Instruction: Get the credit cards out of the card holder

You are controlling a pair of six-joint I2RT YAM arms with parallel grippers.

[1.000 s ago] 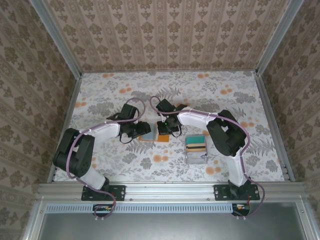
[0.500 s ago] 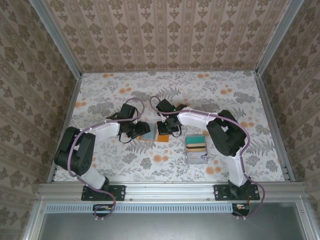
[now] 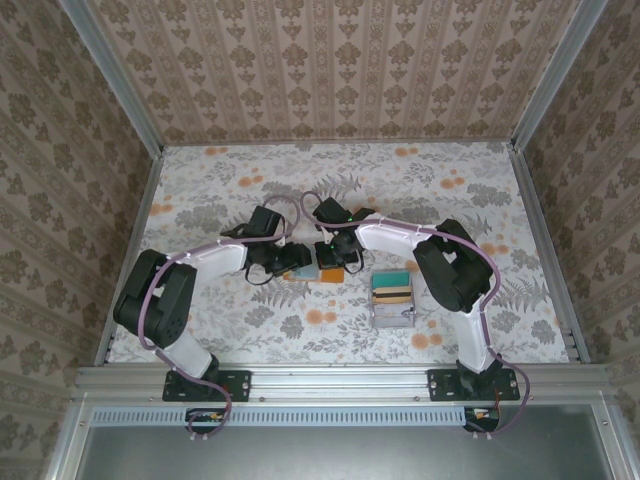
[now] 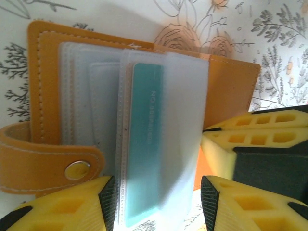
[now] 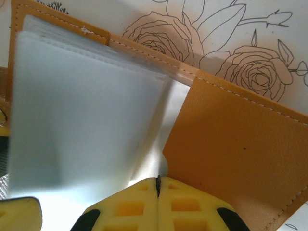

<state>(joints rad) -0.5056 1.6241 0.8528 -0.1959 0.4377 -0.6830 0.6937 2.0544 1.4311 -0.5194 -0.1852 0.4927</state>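
Card holder [image 3: 318, 270] lies open near the middle of the floral surface [image 3: 450, 200], orange cover down, clear sleeves [image 4: 187, 110] fanned. One teal credit card [image 4: 144, 139] sits in a sleeve. Snap strap [image 4: 48, 159] is folded over at its left. Left gripper [image 4: 159, 202] fingers [image 4: 62, 211] are spread either side of the sleeves; contact unclear. Right gripper [image 5: 158, 185] fingers are pressed together at the orange cover's edge; can't tell if they pinch it. Grey tray [image 3: 393, 318] with cards lies just right.
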